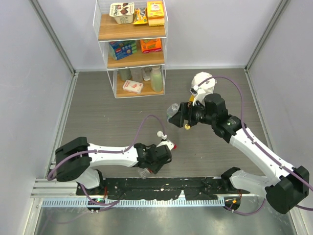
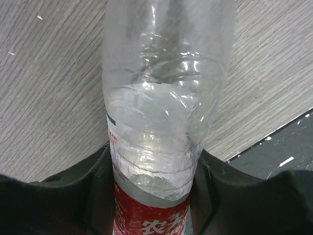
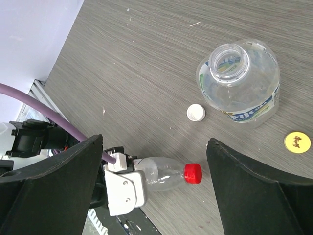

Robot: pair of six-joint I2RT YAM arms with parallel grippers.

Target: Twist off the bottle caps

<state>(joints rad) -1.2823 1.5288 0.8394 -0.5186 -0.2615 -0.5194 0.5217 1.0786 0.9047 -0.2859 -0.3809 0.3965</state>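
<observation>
Left hand (image 1: 155,157) clamped tight on the red-label bottle (image 2: 161,98), which lies on its side near the middle of the desk's (image 3: 146,58) near edge, red cap (image 3: 192,173) on. Right hand (image 3: 155,142) spread wide, holding nothing, hovering over mid-desk toward the right edge. Below it the blue-label bottle (image 3: 239,83) has its neck open, white cap (image 3: 195,112) loose just beside it, yellow cap (image 3: 297,141) loose near its other side.
</observation>
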